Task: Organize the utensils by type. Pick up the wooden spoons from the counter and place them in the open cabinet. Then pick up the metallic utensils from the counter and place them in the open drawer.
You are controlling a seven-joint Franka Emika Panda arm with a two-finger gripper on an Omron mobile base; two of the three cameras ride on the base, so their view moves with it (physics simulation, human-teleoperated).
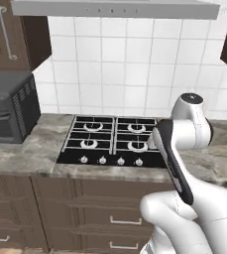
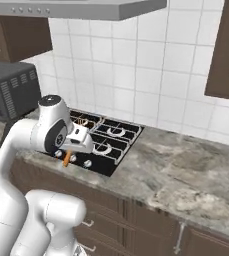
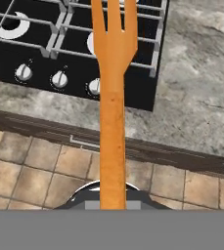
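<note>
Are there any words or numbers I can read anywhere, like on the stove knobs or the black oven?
None: no words, numbers or brand signs can be read.
The stove knobs show only plain marks, no numbers.
The black oven has a dial too blurred to read.
The orange fork in the claw is plain.

A black four-burner gas cooktop (image 1: 112, 140) with grey grates and a row of round silver knobs (image 1: 111, 160) is sitting ahead. A dark grey box-shaped toaster oven (image 1: 9, 105) is standing to its left. White square wall tiles (image 1: 135, 64) are covering the wall behind, under a grey range hood (image 1: 115, 8). Tan floor tiles (image 3: 30, 168) are showing below.
</note>
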